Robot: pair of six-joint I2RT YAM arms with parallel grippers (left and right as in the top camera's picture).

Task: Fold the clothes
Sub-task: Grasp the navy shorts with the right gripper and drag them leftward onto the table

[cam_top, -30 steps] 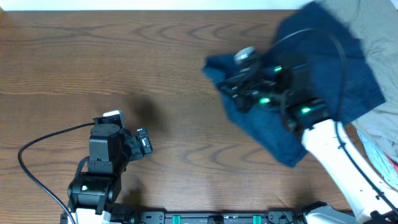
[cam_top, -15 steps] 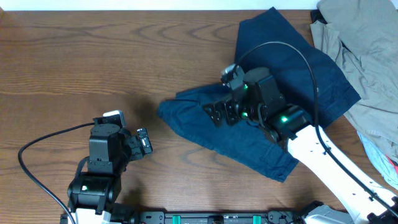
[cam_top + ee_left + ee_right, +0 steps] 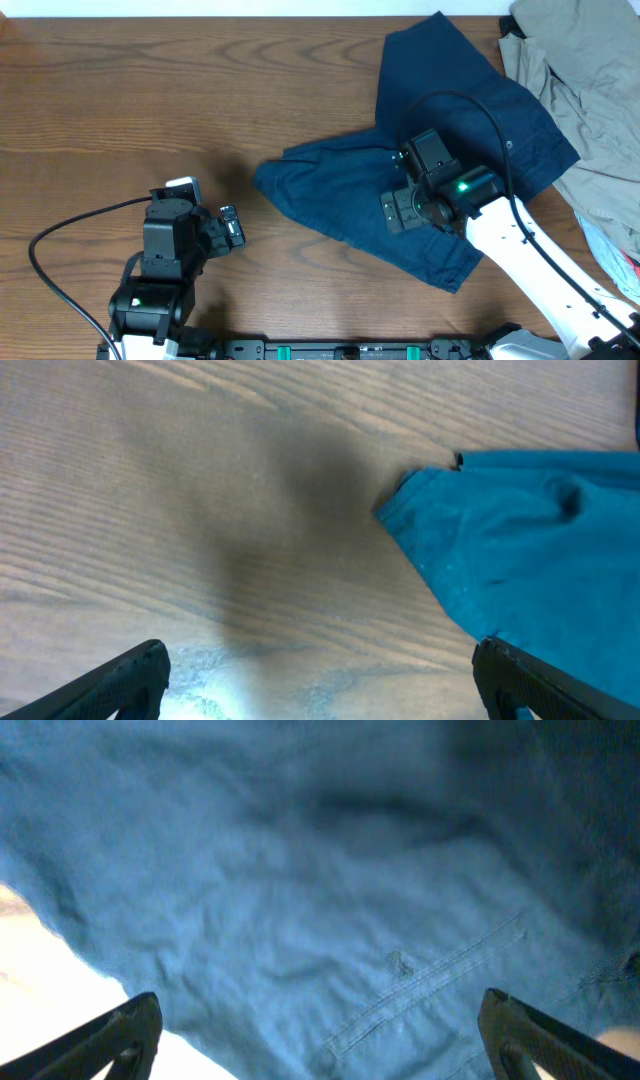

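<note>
**A:** Where is the navy garment point(image 3: 340, 195) lying?

**B:** It is lying crumpled on the tabletop point(image 3: 150, 90), right of the middle. One end is reaching toward the far edge and a corner is pointing left. Its right side is touching a grey garment point(image 3: 590, 80) that is lying in the far right corner.

**A:** What is the right gripper point(image 3: 398, 212) doing?

**B:** It is hovering over the near part of the navy cloth. Its wrist camera is showing both fingers spread wide, with only wrinkled fabric and a stitched seam below them, so it is gripping nothing.

**A:** And the left gripper point(image 3: 232, 228)?

**B:** It is sitting well apart from the cloth over bare wood, also spread wide and holding nothing. Its camera is catching the garment's left corner.
</note>
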